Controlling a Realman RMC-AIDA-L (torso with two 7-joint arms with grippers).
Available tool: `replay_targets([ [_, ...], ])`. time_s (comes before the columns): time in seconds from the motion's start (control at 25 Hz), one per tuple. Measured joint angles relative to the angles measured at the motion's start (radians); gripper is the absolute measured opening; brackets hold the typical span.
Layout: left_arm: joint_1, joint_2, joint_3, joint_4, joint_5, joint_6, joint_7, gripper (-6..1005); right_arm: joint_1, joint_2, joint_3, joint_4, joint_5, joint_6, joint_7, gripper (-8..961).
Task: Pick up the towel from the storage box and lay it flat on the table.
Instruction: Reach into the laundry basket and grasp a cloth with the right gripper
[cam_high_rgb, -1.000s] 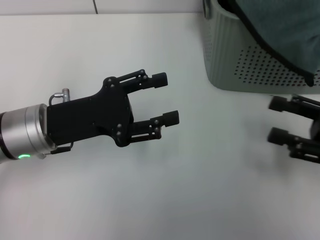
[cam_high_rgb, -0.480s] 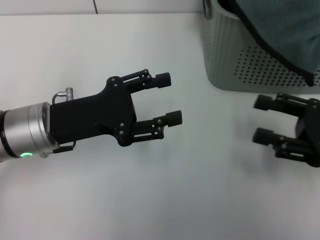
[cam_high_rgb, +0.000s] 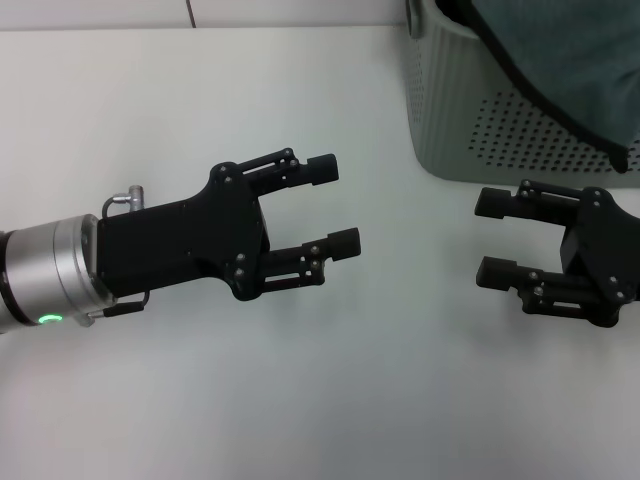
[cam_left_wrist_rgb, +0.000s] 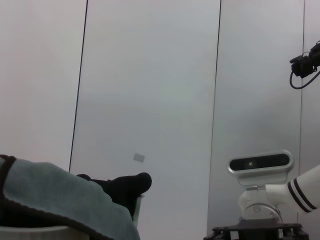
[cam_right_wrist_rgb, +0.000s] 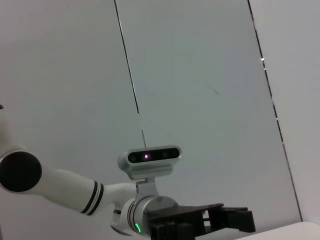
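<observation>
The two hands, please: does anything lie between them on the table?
No. In the head view, only bare table separates the open left hand from the open right hand.

Left wrist cam mostly catches a pale panelled wall (cam_left_wrist_rgb: 150, 90) with thin dark seams. Down at 8 o'clock the towel (cam_left_wrist_rgb: 60, 197), teal-grey side up with a black stitched border, drapes over the storage box rim (cam_left_wrist_rgb: 30, 233). At 5 o'clock sits the other arm's wrist camera (cam_left_wrist_rgb: 260, 163) on its white-and-black arm.
</observation>
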Motion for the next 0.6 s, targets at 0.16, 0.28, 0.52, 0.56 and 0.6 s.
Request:
replay_targets([
  [0.16, 0.000, 0.000, 0.000, 0.000, -0.001, 0.000, 0.001, 744, 0.001, 0.000, 0.000, 0.000, 0.000, 0.001, -0.001, 694],
  [0.28, -0.001, 0.000, -0.001, 0.000, -0.002, 0.000, 0.001, 744, 0.001, 0.000, 0.000, 0.000, 0.000, 0.003, -0.002, 694],
  [0.52, -0.002, 0.000, 0.000, 0.000, -0.002, 0.000, 0.000, 744, 0.002, 0.000, 0.000, -0.001, 0.000, 0.005, -0.002, 694],
  [0.56, -0.002, 0.000, 0.000, 0.000, -0.002, 0.000, 0.000, 744, 0.002, 0.000, 0.000, -0.001, 0.000, 0.005, -0.002, 694],
  [0.6, -0.001, 0.000, 0.000, 0.000, -0.002, 0.000, 0.000, 744, 0.002, 0.000, 0.000, -0.001, 0.000, 0.005, -0.002, 694],
])
